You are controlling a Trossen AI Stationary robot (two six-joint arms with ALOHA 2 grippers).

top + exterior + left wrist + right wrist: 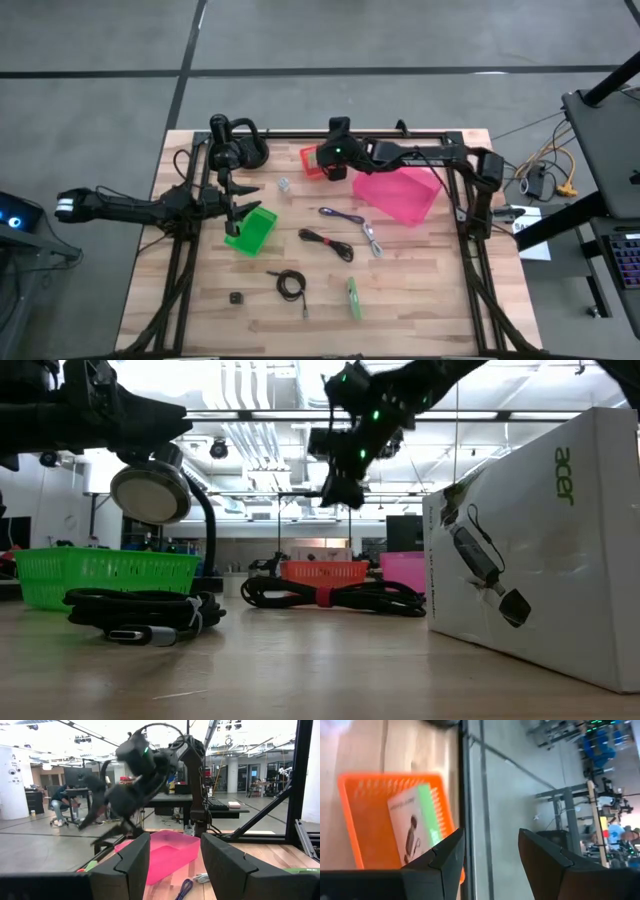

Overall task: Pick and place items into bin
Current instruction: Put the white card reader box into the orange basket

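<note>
Cables and small items lie scattered on the wooden table [420, 300]. Nearest the front edge sit a tiny black block [236, 298], a coiled black cable [291, 284] and a slim green packet [353, 297]. Farther in lie a second black cable [326, 243], a purple cable [340, 215] and a pale cable [372, 238] just beside it. A green basket [251, 230] stands left of these, with the left gripper [243, 197] above its inner edge, fingers [131, 865] spread apart and holding nothing. A pink bin [398, 194] sits tilted to the right, and a tiny white piece [284, 185] lies between the two. At the far edge, the right gripper [333, 160] hangs above an orange basket [353, 822], its fingers [445, 857] parted and empty; a green-and-white packet [414, 827] rests inside that basket.
</note>
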